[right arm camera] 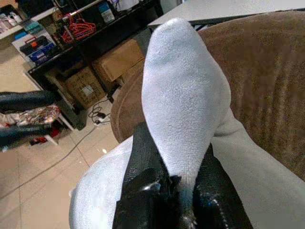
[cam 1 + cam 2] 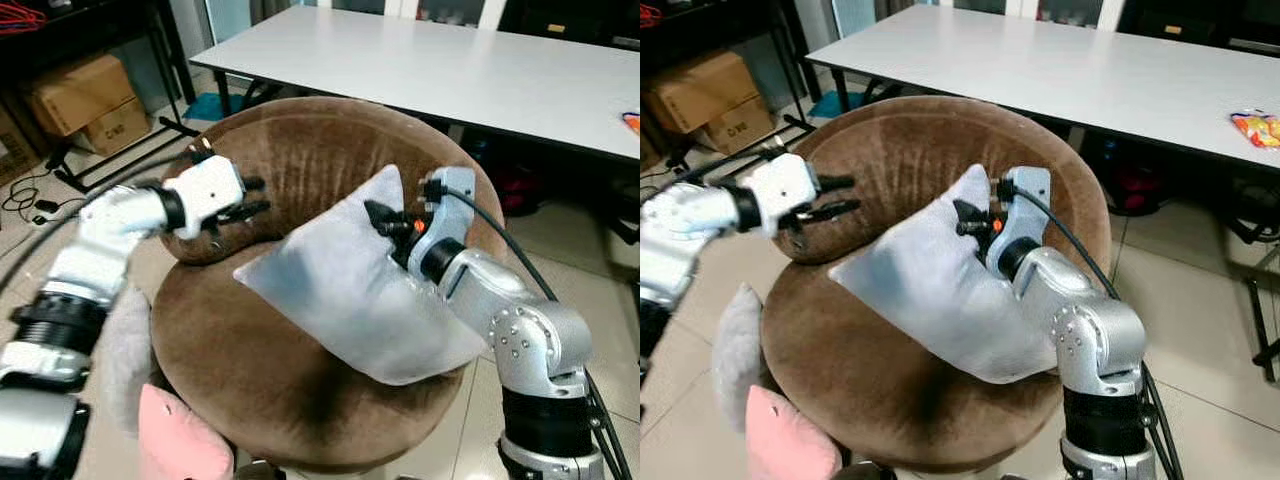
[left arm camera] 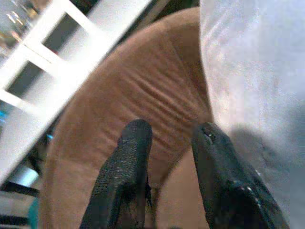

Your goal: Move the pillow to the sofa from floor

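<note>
Now the right gripper [image 1: 178, 191] pinches the pillow's [image 2: 350, 280] corner (left gripper [image 3: 169, 157] parted).

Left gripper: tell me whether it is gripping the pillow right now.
No. The left gripper hangs open beside the pillow, apart from it; the right gripper pinches its corner.

White table [image 2: 450, 70] far right; cardboard boxes [image 2: 85, 100] under dark shelving far left; pale tiled floor [image 2: 590, 260]; cables [image 2: 25, 195] left.
</note>
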Controlling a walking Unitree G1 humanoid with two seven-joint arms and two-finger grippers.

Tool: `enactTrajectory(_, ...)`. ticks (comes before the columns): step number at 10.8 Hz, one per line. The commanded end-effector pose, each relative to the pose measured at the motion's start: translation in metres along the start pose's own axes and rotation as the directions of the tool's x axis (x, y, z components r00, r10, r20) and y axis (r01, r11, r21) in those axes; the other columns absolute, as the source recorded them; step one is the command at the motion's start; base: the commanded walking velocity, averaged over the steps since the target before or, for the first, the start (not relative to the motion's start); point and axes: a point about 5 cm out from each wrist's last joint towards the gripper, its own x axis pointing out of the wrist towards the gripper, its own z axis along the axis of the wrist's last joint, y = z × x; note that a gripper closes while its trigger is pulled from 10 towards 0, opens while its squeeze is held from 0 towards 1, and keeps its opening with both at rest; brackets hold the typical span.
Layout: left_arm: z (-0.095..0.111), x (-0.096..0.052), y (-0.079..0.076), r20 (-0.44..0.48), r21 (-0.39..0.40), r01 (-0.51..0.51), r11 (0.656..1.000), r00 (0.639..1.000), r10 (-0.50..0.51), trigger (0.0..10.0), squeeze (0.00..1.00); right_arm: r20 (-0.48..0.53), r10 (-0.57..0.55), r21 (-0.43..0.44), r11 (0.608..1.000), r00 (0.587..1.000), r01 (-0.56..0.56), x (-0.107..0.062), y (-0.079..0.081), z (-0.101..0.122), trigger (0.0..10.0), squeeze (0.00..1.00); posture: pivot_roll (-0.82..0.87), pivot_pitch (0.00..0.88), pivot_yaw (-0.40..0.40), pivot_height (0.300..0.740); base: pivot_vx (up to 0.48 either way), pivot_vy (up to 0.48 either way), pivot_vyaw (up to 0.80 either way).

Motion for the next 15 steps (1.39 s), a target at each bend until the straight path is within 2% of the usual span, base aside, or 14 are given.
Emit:
enactTrajectory(1,0.001,-0.005,0.001,-0.003,-0.033,0.021,0.999,1.000,-0.021,10.0,1.00,0.037,0.023,0.006,1.000,0.999,-0.023,-0.002,0.007,0.010,10.0,0.00,-0.02,0.000,0.048,0.740,0.000,0.000,0.00)
enactTrajectory(2,0.005,-0.012,-0.004,0.006,-0.135,0.086,0.987,0.996,-0.086,10.0,1.00,0.028,0.004,0.031,1.000,1.000,-0.005,-0.001,0.007,0.008,10.0,0.00,-0.03,0.000,0.049,0.740,0.000,0.000,0.00)
enactTrajectory(3,0.003,-0.018,-0.009,-0.019,-0.178,0.129,0.976,0.991,-0.134,10.0,1.00,0.025,0.004,0.048,0.999,1.000,-0.005,0.000,0.008,0.008,10.0,0.00,-0.02,0.000,0.049,0.740,0.000,0.000,0.00)
enactTrajectory(4,-0.001,-0.021,-0.014,-0.039,-0.203,0.144,0.969,0.987,-0.155,10.0,1.00,0.024,0.004,0.060,0.998,1.000,-0.006,0.001,0.009,0.009,10.0,0.00,-0.02,0.000,0.049,0.740,0.000,0.000,0.00)
enactTrajectory(6,-0.028,-0.020,-0.025,-0.133,-0.228,0.109,0.968,0.981,-0.142,10.0,1.00,0.026,0.061,0.110,0.992,0.998,-0.063,0.003,0.020,0.016,10.0,0.00,-0.02,0.000,0.042,0.740,0.000,0.000,0.00)
enactTrajectory(7,-0.039,-0.018,-0.026,-0.172,-0.237,0.074,0.969,0.978,-0.117,10.0,0.22,0.018,0.103,0.126,0.986,0.994,-0.105,0.002,0.026,0.018,10.0,0.00,-0.03,0.000,0.043,0.740,0.000,0.000,0.00)
enactTrajectory(8,-0.048,-0.015,-0.027,-0.186,-0.250,0.049,0.967,0.978,-0.098,10.0,0.00,0.020,0.134,0.147,0.980,0.991,-0.135,0.001,0.030,0.021,10.0,0.00,-0.03,0.000,0.044,0.740,0.000,0.000,0.00)
enactTrajectory(10,-0.046,-0.001,-0.029,-0.115,-0.310,0.068,0.948,0.987,-0.109,10.0,0.00,0.015,0.166,0.157,0.973,0.986,-0.167,0.000,0.034,0.022,10.0,0.00,-0.03,0.000,0.042,0.740,0.000,0.000,0.00)
enactTrajectory(11,-0.044,0.010,-0.037,-0.055,-0.373,0.136,0.918,0.984,-0.168,10.0,0.00,0.007,0.174,0.163,0.971,0.985,-0.173,0.000,0.036,0.021,10.0,0.00,-0.03,0.000,0.042,0.740,0.000,0.000,0.00)
enactTrajectory(12,-0.039,0.017,-0.043,-0.009,-0.394,0.182,0.901,0.979,-0.201,10.0,0.00,-0.001,0.178,0.165,0.970,0.984,-0.176,-0.001,0.039,0.020,10.0,0.00,-0.04,0.000,0.052,0.740,0.000,0.000,0.00)
enactTrajectory(14,-0.024,0.019,-0.042,0.077,-0.407,0.193,0.893,0.981,-0.178,10.0,0.00,-0.014,0.179,0.175,0.969,0.984,-0.174,-0.002,0.039,0.017,10.0,0.00,-0.05,0.000,0.051,0.740,0.000,0.000,0.00)
enactTrajectory(15,-0.014,0.014,-0.037,0.109,-0.401,0.194,0.895,0.980,-0.164,10.0,0.00,-0.029,0.175,0.173,0.971,0.984,-0.167,-0.002,0.038,0.013,10.0,0.00,-0.04,0.000,0.047,0.740,0.000,0.000,0.00)
